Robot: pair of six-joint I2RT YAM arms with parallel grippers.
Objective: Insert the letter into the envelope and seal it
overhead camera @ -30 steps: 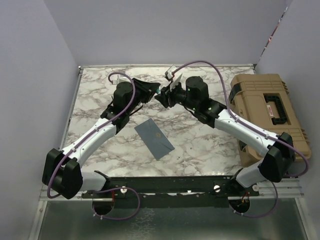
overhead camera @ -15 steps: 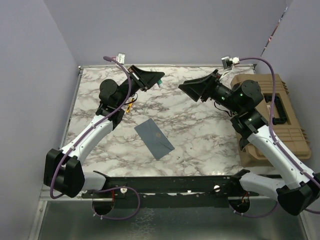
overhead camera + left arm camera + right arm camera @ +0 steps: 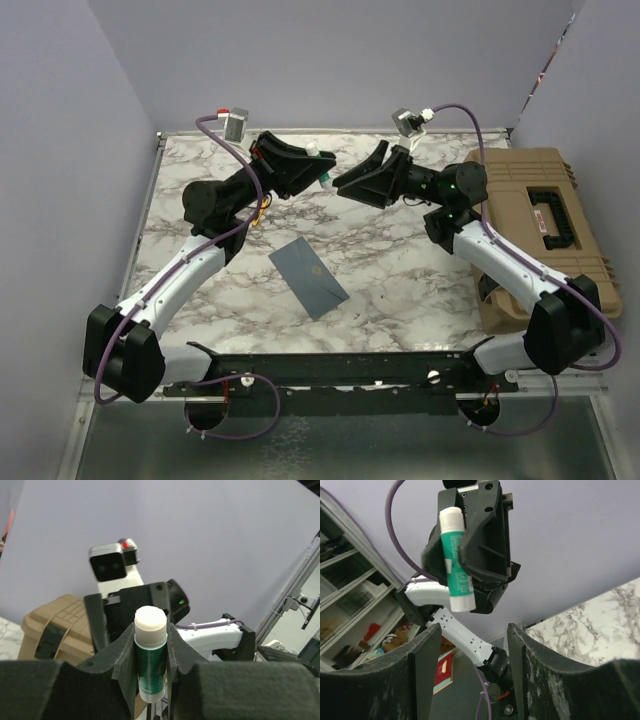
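Observation:
The grey-blue envelope (image 3: 308, 278) lies flat and slanted on the marble table (image 3: 400, 290), flap side down, untouched by either arm. The letter is out of view. My left gripper (image 3: 322, 170) is raised over the back of the table, shut on a green glue stick (image 3: 150, 650) with a white top, which also shows in the right wrist view as the glue stick (image 3: 455, 555). My right gripper (image 3: 347, 185) faces it from the right, a small gap away. In the right wrist view the right gripper (image 3: 472, 645) stands open with nothing between its fingers.
A tan hard case (image 3: 530, 220) sits on the table's right side, close to the right arm. Purple cables loop above both wrists. Lavender walls close in the table on the left, back and right.
A second ago the two grippers met over the back of the table. They swung apart, the right jaws opened wider, and both have now come back, raised and facing each other.

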